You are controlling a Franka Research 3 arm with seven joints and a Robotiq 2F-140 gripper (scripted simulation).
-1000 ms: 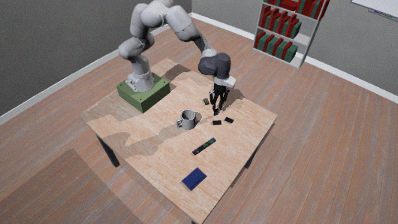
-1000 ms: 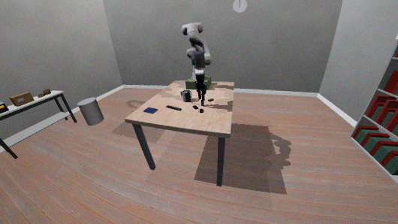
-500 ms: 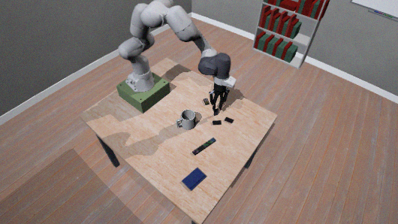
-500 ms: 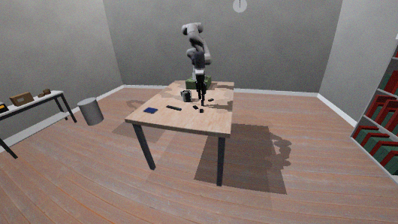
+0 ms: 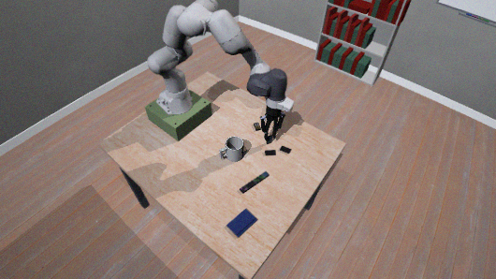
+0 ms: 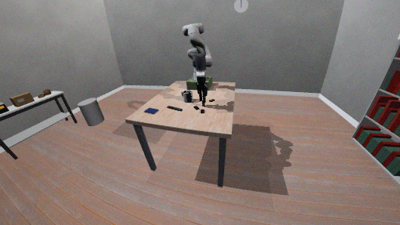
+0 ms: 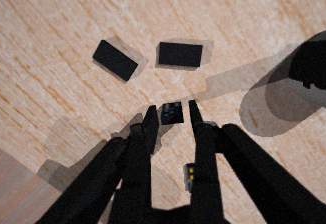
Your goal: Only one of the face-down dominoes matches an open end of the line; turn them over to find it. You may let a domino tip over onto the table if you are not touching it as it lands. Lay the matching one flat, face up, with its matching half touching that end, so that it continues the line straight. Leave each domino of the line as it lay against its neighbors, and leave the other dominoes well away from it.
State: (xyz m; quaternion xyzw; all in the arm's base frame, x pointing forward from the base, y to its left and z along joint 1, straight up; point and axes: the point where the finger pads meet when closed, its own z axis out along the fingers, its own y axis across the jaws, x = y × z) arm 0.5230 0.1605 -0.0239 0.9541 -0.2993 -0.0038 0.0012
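My gripper [image 5: 269, 140] points straight down at the table just beyond the mug. In the wrist view its fingers stand partly open on either side of a small black domino [image 7: 172, 113] that stands upright on the table, with a thin gap on each side. Two face-down black dominoes [image 7: 115, 60] [image 7: 180, 54] lie flat just ahead; they also show in the top view [image 5: 269, 153] [image 5: 285, 149]. Another domino with yellow pips [image 7: 190, 172] lies face up behind the fingers [image 5: 256, 126]. The line of face-up dominoes [image 5: 254, 182] lies nearer the table's middle.
A grey mug [image 5: 234, 148] stands close to the left of the gripper. A blue book [image 5: 241, 222] lies near the front edge. The robot's green base [image 5: 178, 114] is at the far edge. The table's right edge is close behind the loose dominoes.
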